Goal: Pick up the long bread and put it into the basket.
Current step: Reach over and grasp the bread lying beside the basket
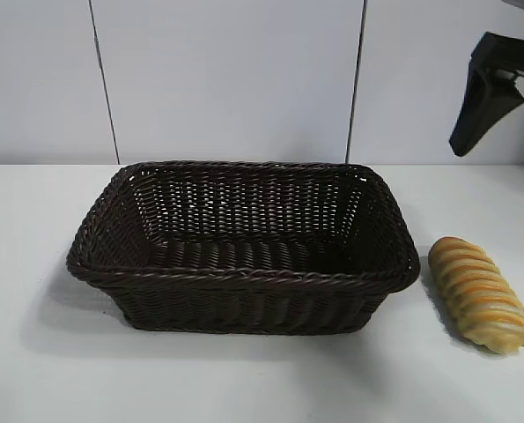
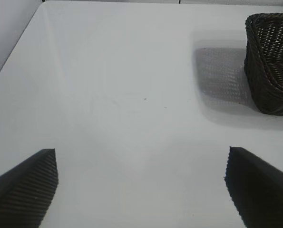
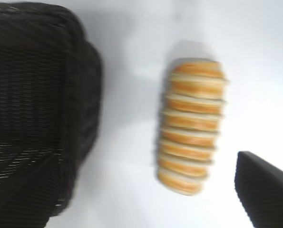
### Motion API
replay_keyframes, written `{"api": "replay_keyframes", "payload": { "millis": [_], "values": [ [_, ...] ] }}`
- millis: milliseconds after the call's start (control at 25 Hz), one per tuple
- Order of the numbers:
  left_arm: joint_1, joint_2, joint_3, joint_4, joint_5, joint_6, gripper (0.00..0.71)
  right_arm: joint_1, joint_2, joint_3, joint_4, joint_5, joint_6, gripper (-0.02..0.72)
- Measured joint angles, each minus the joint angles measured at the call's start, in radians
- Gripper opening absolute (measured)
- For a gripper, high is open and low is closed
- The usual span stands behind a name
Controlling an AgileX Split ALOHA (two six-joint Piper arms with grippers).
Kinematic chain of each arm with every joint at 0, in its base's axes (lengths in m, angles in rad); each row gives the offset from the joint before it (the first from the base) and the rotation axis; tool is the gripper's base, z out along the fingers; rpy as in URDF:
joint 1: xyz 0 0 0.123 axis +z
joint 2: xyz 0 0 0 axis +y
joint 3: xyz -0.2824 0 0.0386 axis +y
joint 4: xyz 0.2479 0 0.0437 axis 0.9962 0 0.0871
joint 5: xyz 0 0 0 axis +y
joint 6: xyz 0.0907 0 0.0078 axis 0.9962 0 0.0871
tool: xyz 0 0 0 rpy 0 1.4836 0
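We are looking first at the table [image 1: 33, 264], which is carrying the basket [image 1: 244, 247], our landmark for everything else. The bread [image 1: 479, 293] is lying on the table just beside the basket's right end, apart from it by a narrow strip of bare table, with its long axis running roughly along that short end wall, one tapered end pointing back toward the wall and the other forward. We are judging the right arm the nearer one: the right gripper [image 1: 483, 107] is hanging in the air above and behind the bread, to the right of the basket, and its wrist view is looking straight down on the loaf; whether its fingers are parted we cannot tell. The left gripper [image 2: 141, 187] is hovering released, fingers wide apart, over bare table well to the left of the basket. Room is lying open beyond the bread's far side, while the basket's rim is crowding the near side, so a descent should straddle the loaf across its width.
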Motion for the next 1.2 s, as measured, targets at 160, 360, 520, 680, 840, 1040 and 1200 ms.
{"api": "replay_keyframes", "payload": {
  "millis": [160, 360, 520, 680, 840, 1040, 1200],
  "values": [
    [0.000, 0.000, 0.000, 0.000, 0.000, 0.000, 0.687, 0.000, 0.082, 0.000, -0.001, -0.009, 0.000, 0.694],
    [0.000, 0.000, 0.000, 0.000, 0.000, 0.000, 0.687, 0.000, 0.159, 0.000, -0.001, -0.052, -0.001, 0.670],
    [0.000, 0.000, 0.000, 0.000, 0.000, 0.000, 0.687, 0.000, 0.205, 0.000, -0.001, -0.088, -0.004, 0.663],
    [0.000, 0.000, 0.000, 0.000, 0.000, 0.000, 0.687, 0.000, 0.254, 0.000, 0.007, -0.120, -0.020, 0.661],
    [0.000, 0.000, 0.000, 0.000, 0.000, 0.000, 0.687, 0.000, 0.295, 0.011, 0.022, -0.160, -0.031, 0.661],
    [0.000, 0.000, 0.000, 0.000, 0.000, 0.000, 0.687, 0.000, 0.329, 0.028, 0.029, -0.187, -0.035, 0.546],
    [0.000, 0.000, 0.000, 0.000, 0.000, 0.000, 0.687, 0.005, 0.330, 0.031, 0.034, -0.198, -0.029, 0.216]
  ]
}}
